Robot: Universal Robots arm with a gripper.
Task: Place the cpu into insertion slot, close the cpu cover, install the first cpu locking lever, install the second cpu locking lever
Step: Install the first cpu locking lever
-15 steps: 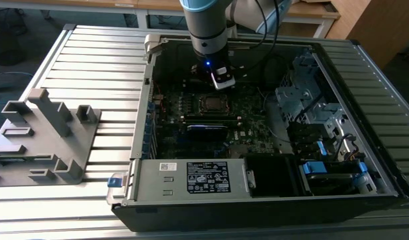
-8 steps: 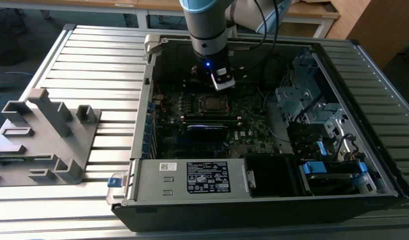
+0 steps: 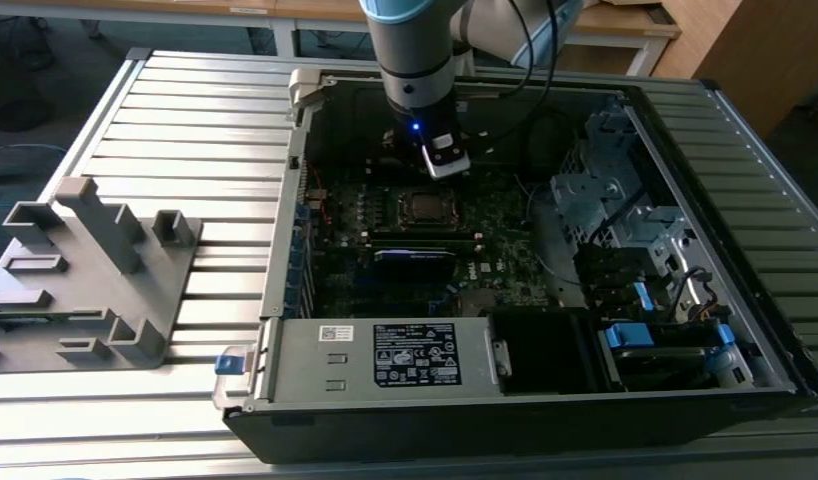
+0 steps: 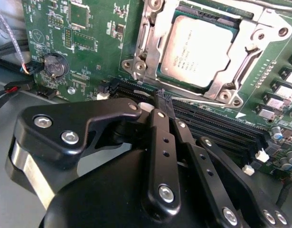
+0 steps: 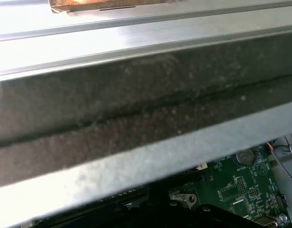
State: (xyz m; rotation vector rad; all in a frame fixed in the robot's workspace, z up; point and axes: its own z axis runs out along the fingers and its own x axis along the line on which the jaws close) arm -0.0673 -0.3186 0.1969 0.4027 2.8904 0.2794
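Observation:
The cpu (image 4: 199,50) lies flat in the insertion slot (image 4: 167,78), its silver-grey top showing through the window of the cpu cover (image 4: 230,78). The shiny cover frame lies down around the chip. A thin wire locking lever (image 4: 207,101) runs along the socket's edge nearest the gripper. My gripper (image 4: 163,99) has its black fingers (image 4: 157,142) pressed together, tips just beside that edge, above the memory slots. In the exterior view the gripper (image 3: 443,165) hangs a little beyond the socket (image 3: 423,205) inside the open computer case.
Long black memory slots (image 4: 217,126) lie beside the socket, with a coin battery (image 4: 54,65) on the green motherboard (image 4: 84,42). The case wall (image 5: 146,118) is close to the wrist. Drive cages (image 3: 623,200) and a power supply (image 3: 382,355) fill the case. A grey fixture (image 3: 89,270) stands on the table.

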